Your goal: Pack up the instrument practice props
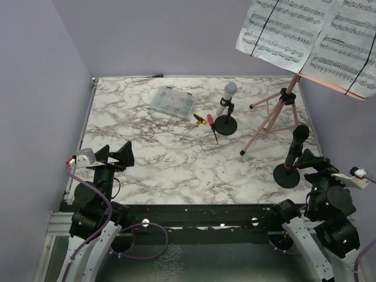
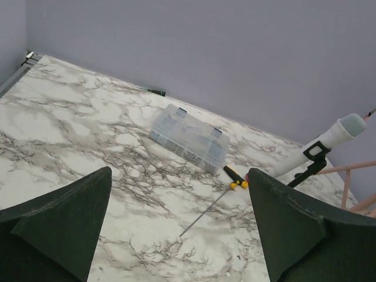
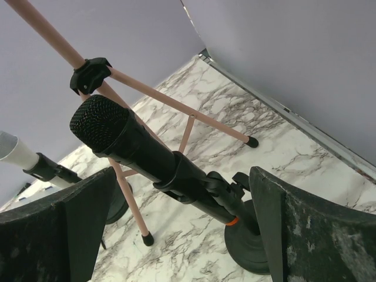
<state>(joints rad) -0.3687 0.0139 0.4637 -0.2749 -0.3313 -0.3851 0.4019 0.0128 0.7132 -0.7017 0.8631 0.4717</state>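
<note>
1. My left jaws hang wide apart, empty, over the tabletop (image 1: 147,170).
2. My right jaws gape, empty, facing the black microphone (image 3: 120,140) in its holder (image 3: 252,249).
3. Sheet-music pages (image 1: 294,29) sit atop the pink tripod (image 3: 50,34); print unreadable.

Soft, even light from above keeps the white-and-grey marbled counter (image 1: 147,170) evenly bright edge to edge, with only faint, short shadows toward its right edge, a dimmer strip below its near edge, and all three views crisp throughout.

Box (image 1: 171,101) lies left of screwdrivers (image 1: 210,120), mic holder (image 1: 225,125), then tripod (image 1: 271,115).
</note>
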